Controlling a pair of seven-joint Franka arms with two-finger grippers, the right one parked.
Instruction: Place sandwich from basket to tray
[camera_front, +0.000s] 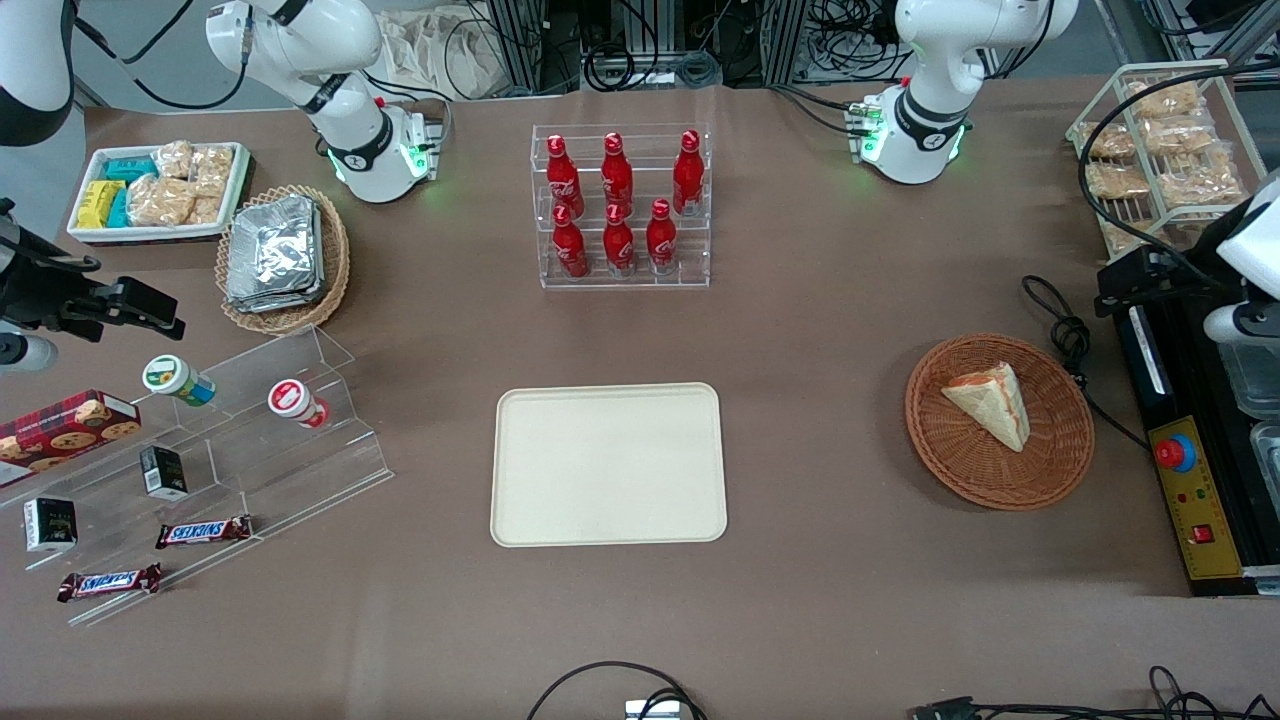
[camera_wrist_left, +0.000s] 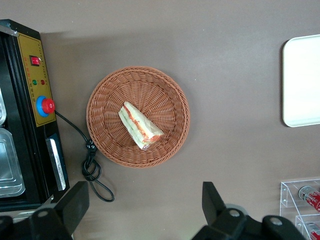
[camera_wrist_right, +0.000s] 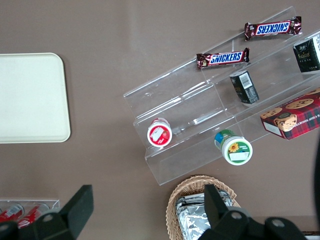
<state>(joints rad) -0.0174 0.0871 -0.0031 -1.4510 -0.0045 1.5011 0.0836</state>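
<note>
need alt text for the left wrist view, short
A wrapped sandwich lies in a round wicker basket on a brown table, seen from above. The open gripper hangs over bare table beside the basket, holding nothing. The cream tray shows partly at one edge, a black control box at another.

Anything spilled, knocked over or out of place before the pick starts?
Nothing stands out. The sandwich lies intact in the basket, the tray sits bare and square on the table, and the gripper hangs open above the table beside the basket, touching nothing.
</note>
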